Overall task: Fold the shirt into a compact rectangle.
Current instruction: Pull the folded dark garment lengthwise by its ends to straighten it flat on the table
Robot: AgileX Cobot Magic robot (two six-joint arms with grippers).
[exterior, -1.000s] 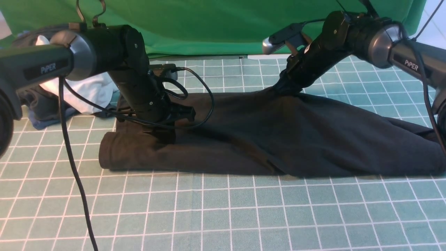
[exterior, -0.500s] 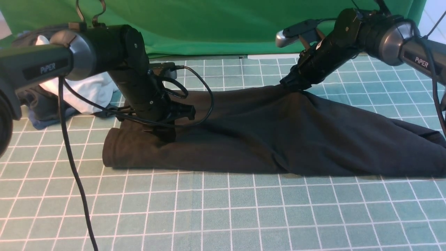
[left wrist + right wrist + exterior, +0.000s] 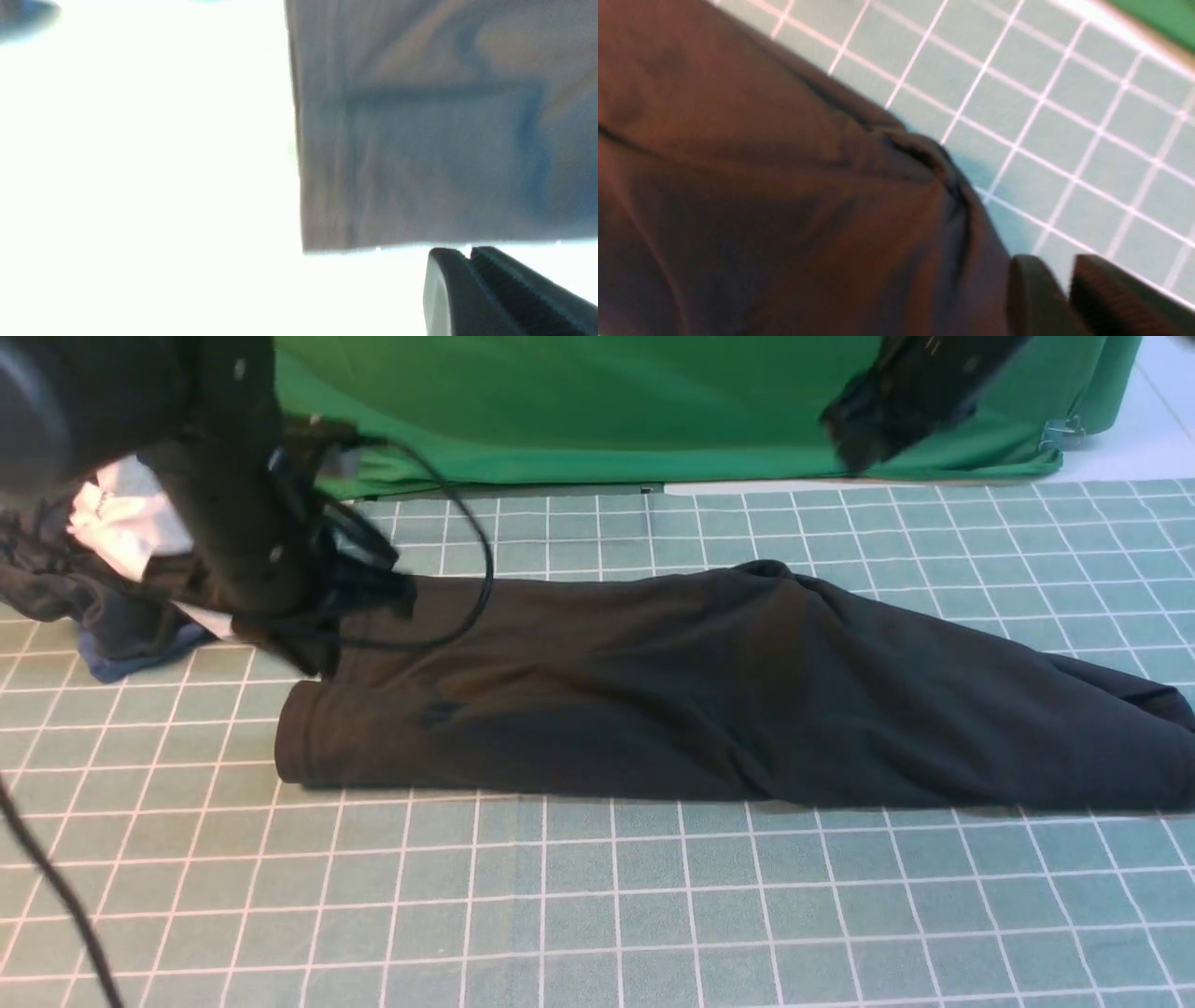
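Green cloth point(image 3: 607, 411) hangs beyond the gridded table point(image 3: 653, 915), on which the black shirt point(image 3: 607, 737) lies in front of and below both tools. It forms a long, uneven strip reaching the picture's edge, beyond the right tool's side. Judging by that shape, a lengthwise fold looks roughly made; straightening and folding the length down to a compact rectangle remain. Over the shirt's end, the left tool point(image 3: 320, 665) angles downward, its fingers together, gripping nothing. Higher and farther forward, the right tool point(image 3: 854, 453) points down from its slanting arm, beyond the rumpled far edge, fingers slightly parted and holding nothing.
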